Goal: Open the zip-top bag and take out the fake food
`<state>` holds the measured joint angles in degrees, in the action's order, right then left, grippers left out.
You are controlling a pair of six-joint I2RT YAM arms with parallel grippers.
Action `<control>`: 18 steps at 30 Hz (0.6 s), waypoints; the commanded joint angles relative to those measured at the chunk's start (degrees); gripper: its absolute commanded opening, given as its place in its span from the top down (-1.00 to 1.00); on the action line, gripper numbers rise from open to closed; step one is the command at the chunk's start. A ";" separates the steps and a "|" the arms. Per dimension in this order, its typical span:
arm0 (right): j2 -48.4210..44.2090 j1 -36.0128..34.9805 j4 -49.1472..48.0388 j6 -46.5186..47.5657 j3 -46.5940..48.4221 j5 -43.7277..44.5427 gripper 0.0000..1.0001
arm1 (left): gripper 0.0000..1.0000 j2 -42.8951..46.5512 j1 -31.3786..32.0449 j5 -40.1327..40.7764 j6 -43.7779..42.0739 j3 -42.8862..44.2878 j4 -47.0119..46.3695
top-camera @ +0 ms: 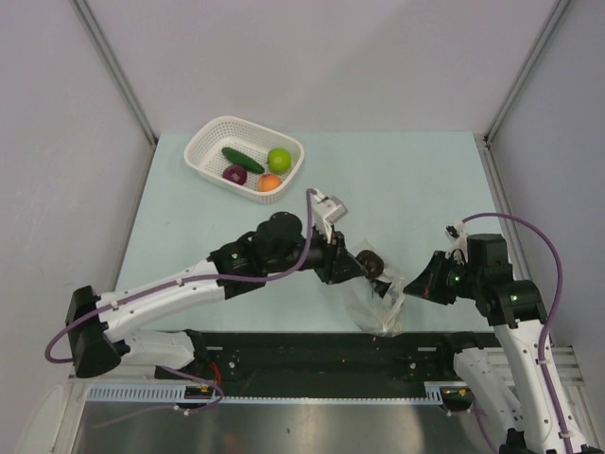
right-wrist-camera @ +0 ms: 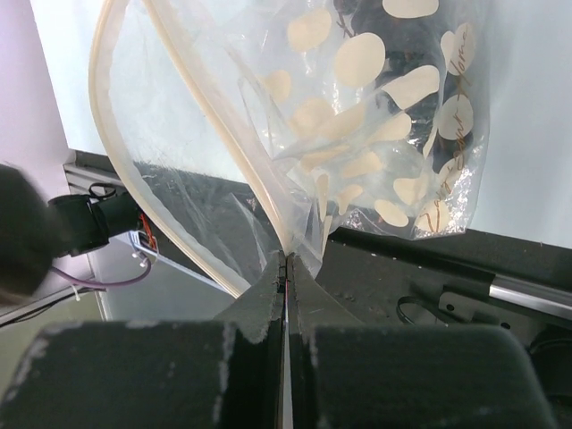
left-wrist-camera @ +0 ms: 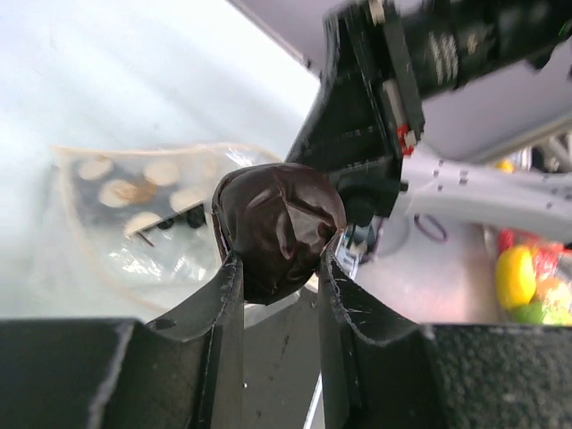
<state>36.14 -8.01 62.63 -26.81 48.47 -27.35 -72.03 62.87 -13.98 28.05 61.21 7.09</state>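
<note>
Clear crinkly plastic hangs just right of centre in the top view. This is the zip-top bag [top-camera: 383, 307], pinched by one edge of its mouth in the right gripper [right-wrist-camera: 286, 259]. That gripper's jaws are pressed flat together on the film, with no gap showing. We read this hold as an anchor: with the rim lifted and kept taut, the mouth gapes toward the other arm and the pouch cannot drag along when something is pulled from it.

The left gripper [left-wrist-camera: 281, 255] stands partly open, its two fingers clamped on a dark brown, round piece of fake food. The glossy lump sits between the tips and bulges above them, so the grip looks firm enough for carrying. In the top view the brown piece lies at the upper left edge of the bag, just beside its mouth. We cannot tell whether it is touching the film or already free of it.

At the upper left of the top view, just above the left arm, sits the white basket [top-camera: 203, 151]. It holds the cucumber [top-camera: 243, 160], the lime-green ball [top-camera: 279, 159], the orange fruit [top-camera: 269, 183] and the purple onion [top-camera: 234, 175]. We judge the brown piece is headed there too. It may be the last piece, though the crumpled, dotted film keeps us from being sure the pouch is empty.
</note>
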 commanded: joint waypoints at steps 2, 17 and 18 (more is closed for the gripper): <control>0.07 0.36 0.48 1.06 1.10 0.28 1.00 | 0.61 7.34 -6.78 -0.17 6.92 -4.87 -9.89; 3.23 0.36 3.20 0.88 5.32 2.30 1.00 | 0.53 -1.35 -41.22 3.43 17.30 -0.83 -0.93; 3.32 0.36 3.11 0.79 5.32 2.57 1.00 | 0.53 -2.40 -42.47 2.47 17.39 0.21 -1.46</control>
<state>39.09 -7.86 64.55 -26.44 51.66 -26.28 -71.72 25.52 -9.10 43.27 57.04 8.43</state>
